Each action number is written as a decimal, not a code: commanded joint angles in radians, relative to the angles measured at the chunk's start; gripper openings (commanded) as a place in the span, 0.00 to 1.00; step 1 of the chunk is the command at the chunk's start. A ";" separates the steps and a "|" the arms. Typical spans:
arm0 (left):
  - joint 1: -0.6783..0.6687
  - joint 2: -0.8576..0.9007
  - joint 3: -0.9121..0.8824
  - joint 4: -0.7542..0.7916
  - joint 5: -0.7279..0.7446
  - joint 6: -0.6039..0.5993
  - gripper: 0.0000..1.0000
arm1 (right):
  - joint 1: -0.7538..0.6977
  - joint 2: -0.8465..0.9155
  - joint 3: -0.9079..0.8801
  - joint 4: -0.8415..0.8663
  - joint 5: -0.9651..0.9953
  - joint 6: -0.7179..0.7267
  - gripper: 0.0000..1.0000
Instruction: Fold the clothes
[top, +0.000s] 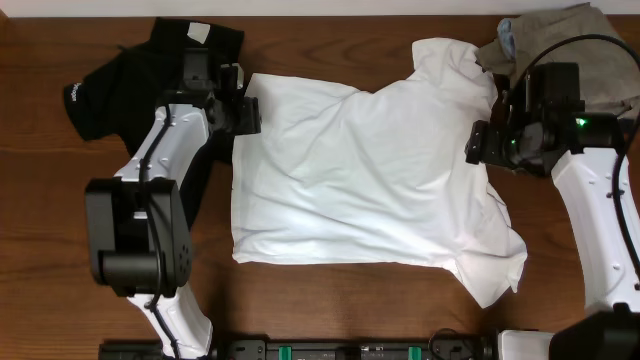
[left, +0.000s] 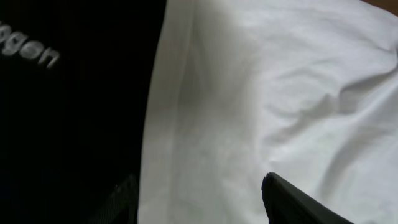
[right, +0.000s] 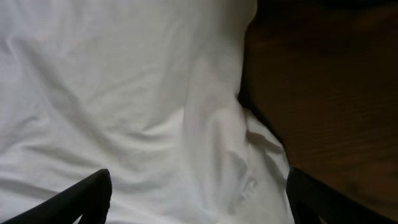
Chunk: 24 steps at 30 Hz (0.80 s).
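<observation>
The white T-shirt (top: 370, 180) lies spread flat across the middle of the table, one sleeve reaching toward the front right. The black shirt (top: 150, 70) lies crumpled at the back left, its white logo (left: 28, 53) close in the left wrist view. My left gripper (top: 245, 115) hovers low over the white T-shirt's left hem (left: 168, 124), open, one finger (left: 298, 202) over white cloth and the other over the black shirt (left: 68, 124). My right gripper (top: 478, 145) is open wide at the T-shirt's right edge (right: 217, 124), its fingers (right: 81, 199) straddling a fold, gripping nothing.
A khaki and grey stack of garments (top: 590, 50) sits at the back right corner, just behind the right arm. Bare brown wood (right: 329, 93) borders the T-shirt on the right. The arm bases stand along the table's front edge (top: 350, 350).
</observation>
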 joint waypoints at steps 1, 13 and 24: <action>-0.001 0.062 0.018 0.024 -0.073 0.027 0.66 | 0.010 0.031 0.016 0.001 -0.012 -0.015 0.88; 0.068 0.054 0.022 0.043 -0.128 -0.033 0.66 | 0.010 0.046 0.016 0.003 -0.011 -0.015 0.88; 0.070 0.122 0.019 0.064 -0.136 -0.034 0.39 | 0.010 0.046 0.016 0.001 -0.012 -0.014 0.88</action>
